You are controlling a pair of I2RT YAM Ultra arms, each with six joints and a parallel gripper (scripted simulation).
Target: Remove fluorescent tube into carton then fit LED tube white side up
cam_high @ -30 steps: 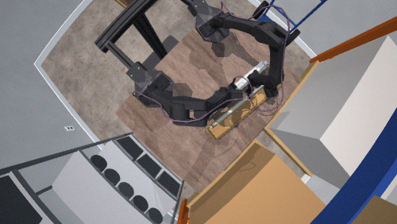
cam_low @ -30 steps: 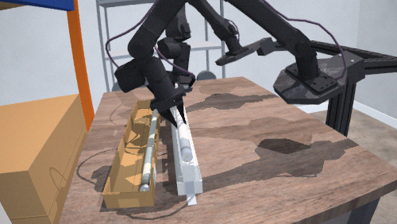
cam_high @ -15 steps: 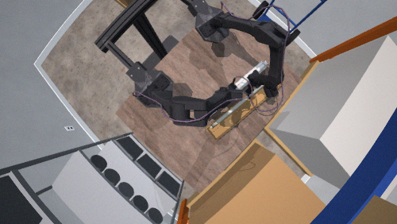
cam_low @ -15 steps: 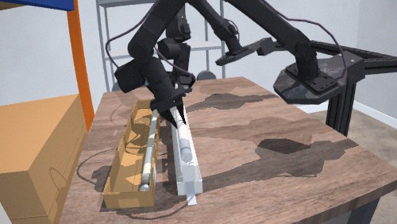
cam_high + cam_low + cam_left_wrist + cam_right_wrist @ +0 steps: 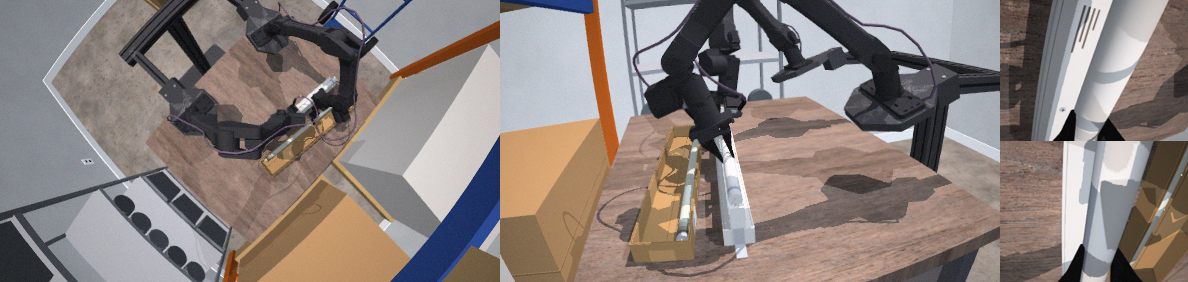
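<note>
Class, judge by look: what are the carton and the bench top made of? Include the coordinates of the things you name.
Carton (image 5: 270, 169) (image 5: 662, 251): seemingly matt brown cardboard, from its plain tan colour and thin, straight-folded walls.

Bench top (image 5: 200, 172) (image 5: 800, 250): looks like brown wood, low in sheen, given its streaky grain; it could be a wood-print laminate.

You can read no text, label, brand, number or sign in any of the four views. On the long white metal light fixture (image 5: 1072, 67), you get only plain dark slots near the top of the left wrist view, and they form no letters or digits.
</note>
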